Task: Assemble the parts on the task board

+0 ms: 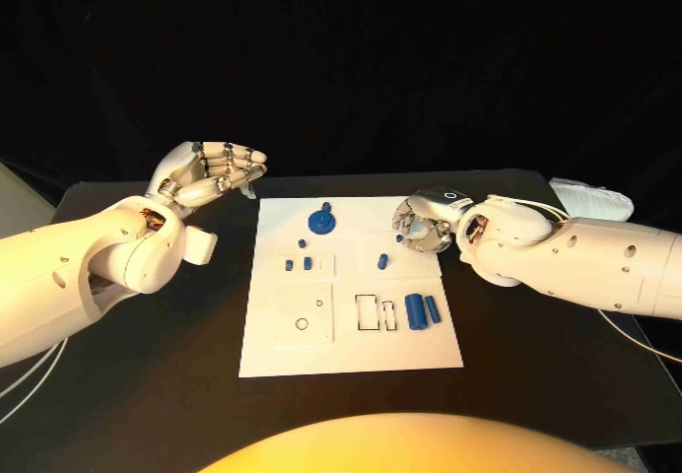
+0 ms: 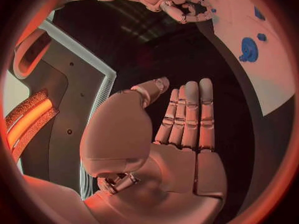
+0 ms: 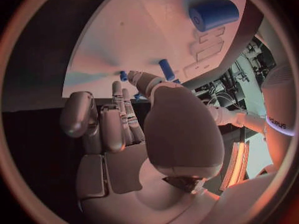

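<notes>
The white task board (image 1: 356, 335) lies in the middle of the black table. On it are a round blue gear-like part (image 1: 322, 222), several small blue pegs (image 1: 382, 261) and a thick blue cylinder (image 1: 415, 310) beside a thinner one (image 1: 432, 310). My left hand (image 1: 213, 169) hovers off the board's far left corner, its fingers (image 2: 187, 114) stretched out and holding nothing. My right hand (image 1: 427, 223) hangs over the board's far right part, palm down, with nothing in it. Its fingertips (image 3: 142, 78) point toward a small peg (image 3: 166, 69); the thick cylinder (image 3: 215, 15) lies further off.
The board has empty outlined slots (image 1: 375, 312) left of the cylinders and a small ring mark (image 1: 302, 323). A white object (image 1: 594, 200) sits at the table's far right corner. Bare black table (image 1: 157, 384) runs along both sides of the board.
</notes>
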